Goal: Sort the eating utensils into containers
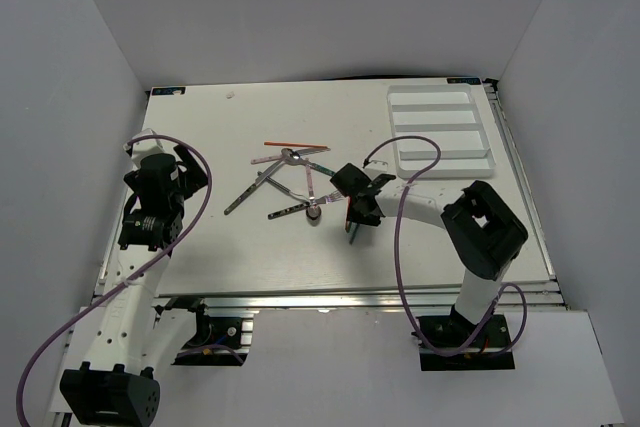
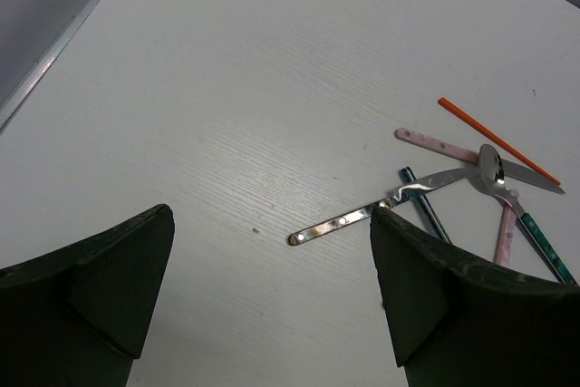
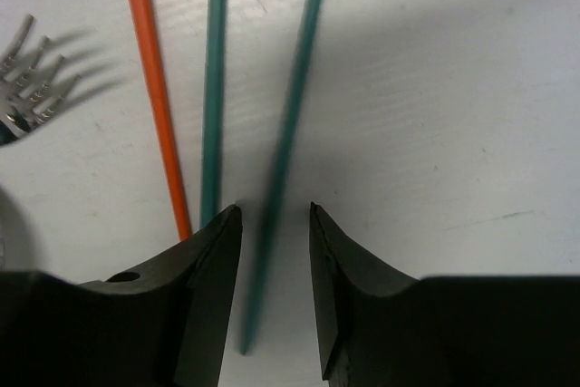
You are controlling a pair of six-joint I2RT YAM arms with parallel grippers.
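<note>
Item: dark green stick (image 3: pixel 285 133), 1 of the eating utensils, thin and straight, lying left of the tray (image 1: pixel 445 159) and on the arms' side of it, well apart from it. It runs lengthwise between the jaws of the right gripper (image 3: pixel 275 208), which stand about a third open. A gap shows on both sides of the stick at the tips, so nothing looks pinched. Just beside it, on the side away from the tray as far as can be judged, lie a second green stick (image 3: pixel 214 88) and an orange stick (image 3: pixel 154 88), roughly parallel, then the tines of a fork (image 3: pixel 32 56). Further left of the tray sits the loose heap: a knife (image 2: pixel 331 226), a spoon (image 2: pixel 494 169) and pink sticks (image 2: pixel 435 144), crossing one another on the table (image 1: pixel 200 117). No utensil is visible in the tray's 4 long compartments. The left gripper (image 2: pixel 270 215) hangs beyond the heap from the tray, jaws spread fully and empty. Handling, by judgement: the stick is light, stiff and smooth, and apt to roll or swivel. Take it near mid-length, which needs the jaws almost closed. The metal pieces are heavier and slick, so take them across the handle. Risk: the neighbouring green stick lies close enough to be caught by the left finger.
</note>
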